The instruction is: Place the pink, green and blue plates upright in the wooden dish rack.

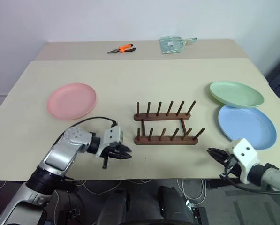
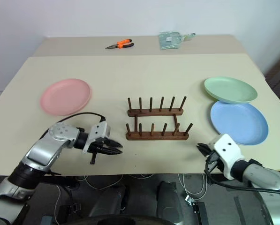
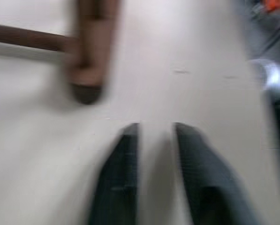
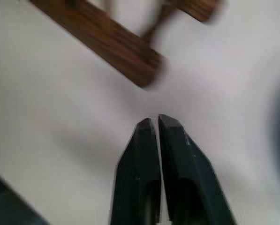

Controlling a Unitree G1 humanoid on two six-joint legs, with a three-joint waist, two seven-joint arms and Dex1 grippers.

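The wooden dish rack (image 1: 165, 123) stands mid-table with no plate between its pegs. Left of it the pink plate (image 1: 71, 101) lies flat. To the right the green plate (image 1: 237, 93) rests flat, its near rim over the far edge of the blue plate (image 1: 247, 125). My left gripper (image 1: 126, 154) hovers low near the table's front edge, pointing right toward the rack's left end (image 3: 86, 70), slightly open and holding nothing. My right gripper (image 1: 210, 151) is at the front right, just in front of the blue plate, pointing at the rack's right end (image 4: 130, 56). It is shut and holds nothing.
Orange-handled pliers (image 1: 122, 48) and a clear plastic item (image 1: 173, 45) lie on the far table. The table's front edge (image 1: 144, 177) runs just below both grippers. Bare tabletop lies between the rack and the plates.
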